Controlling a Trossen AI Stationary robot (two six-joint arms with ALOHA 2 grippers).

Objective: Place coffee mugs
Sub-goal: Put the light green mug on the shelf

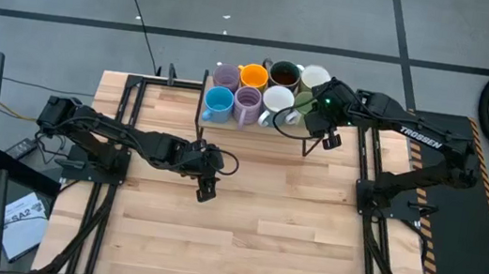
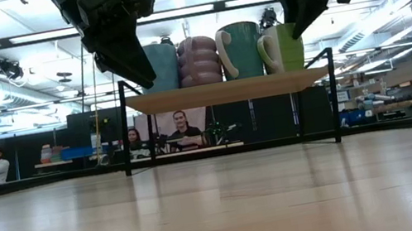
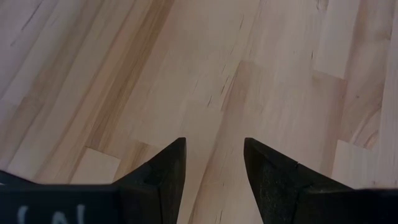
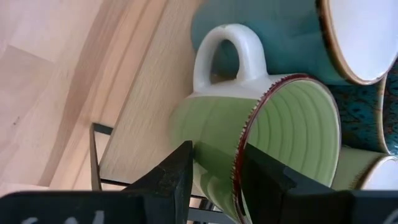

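Left fingers [image 3: 214, 180] gape over bare butcher-block table [image 1: 290, 219]; right fingers [image 4: 214, 180] seemingly pinch pale green mug [image 4: 280, 137].

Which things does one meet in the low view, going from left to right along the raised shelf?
Left gripper → blue mug → lavender mug → teal mug → pale green mug → right gripper, all above the wooden shelf.

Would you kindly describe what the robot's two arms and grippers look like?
Both arms are dark, nearly black, jointed links. The right arm bears white TROSSEN lettering and a small green light near its wrist. The left arm shows bits of white lettering at its gripper. The left gripper and right gripper each have two dark, wedge-shaped fingers.
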